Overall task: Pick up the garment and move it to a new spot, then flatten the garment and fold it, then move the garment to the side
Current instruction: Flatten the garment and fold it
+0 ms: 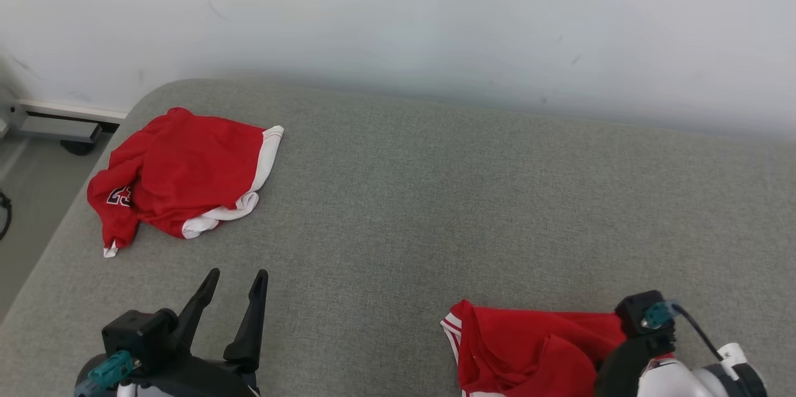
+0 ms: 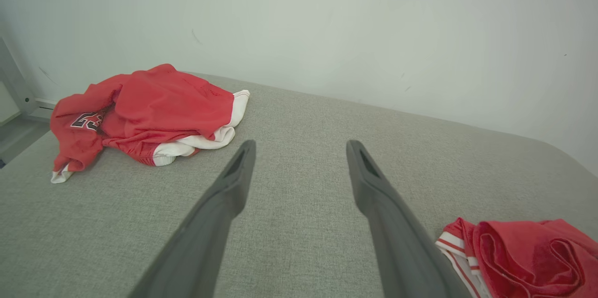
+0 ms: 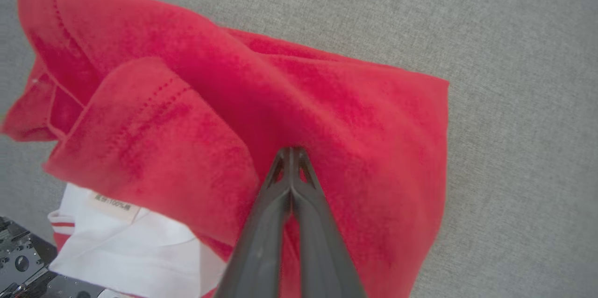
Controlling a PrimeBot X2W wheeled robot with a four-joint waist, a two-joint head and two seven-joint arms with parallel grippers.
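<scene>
Best lifted slowly, straight up: right claw (image 3: 290, 151) pinched shut on red garment (image 3: 345, 97), left claw (image 1: 239, 272) wide and empty to garment's left

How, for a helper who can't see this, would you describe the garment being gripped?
On the grey cushion lie two red garments. The near garment sits at the front right, where the right gripper is pinched shut on its cloth. The far garment, back left, shows a number; this one doesn't.
</scene>
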